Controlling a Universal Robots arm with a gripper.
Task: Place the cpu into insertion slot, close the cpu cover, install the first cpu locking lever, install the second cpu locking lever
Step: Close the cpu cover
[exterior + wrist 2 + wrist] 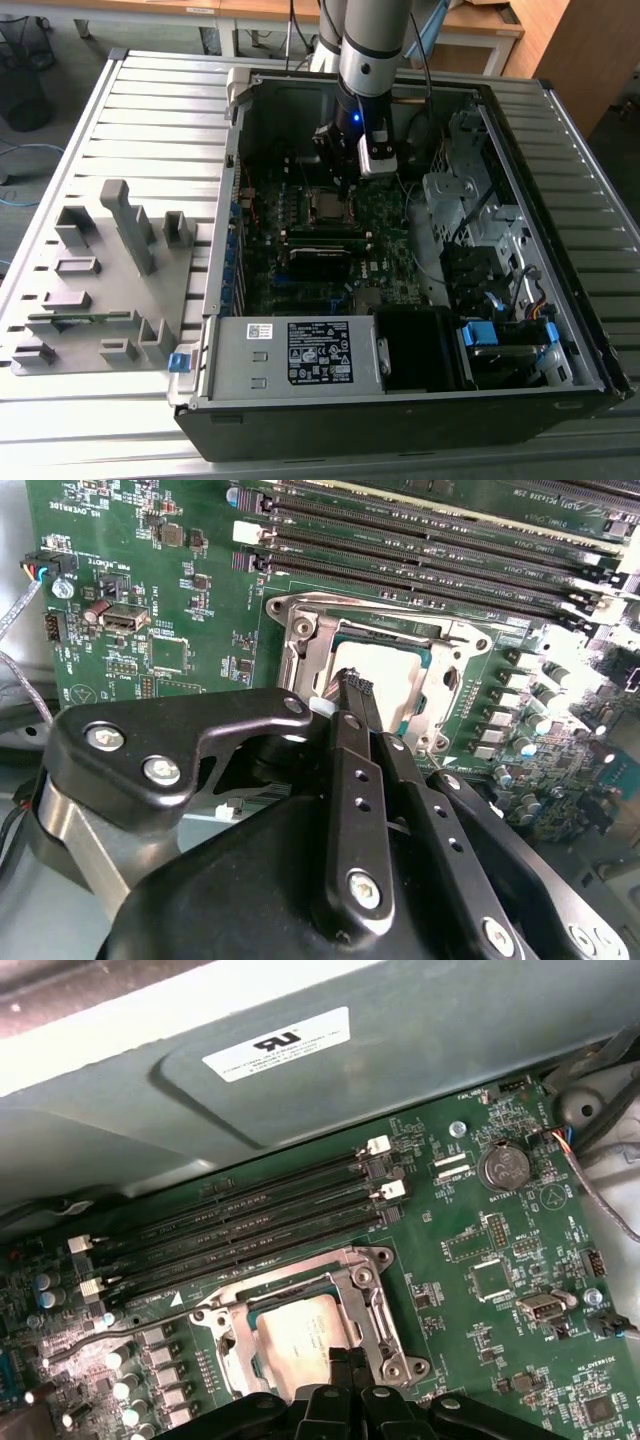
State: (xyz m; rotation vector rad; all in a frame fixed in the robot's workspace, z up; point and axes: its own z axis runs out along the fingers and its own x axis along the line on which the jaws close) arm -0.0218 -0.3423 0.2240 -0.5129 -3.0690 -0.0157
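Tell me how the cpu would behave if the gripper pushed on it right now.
The cpu looks like a flat, rigid, metal-topped square, so it should stay stiff rather than flex. It sits low inside the socket frame, so a sideways push would probably not slide it. Its smooth top offers the gripper little to catch, so it is likely slippery.

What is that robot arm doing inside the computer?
A robot arm is working inside an open computer case. Its shut gripper hovers right over the cpu, which already sits in its socket on the green motherboard. The cpu cover lies flat around the chip.
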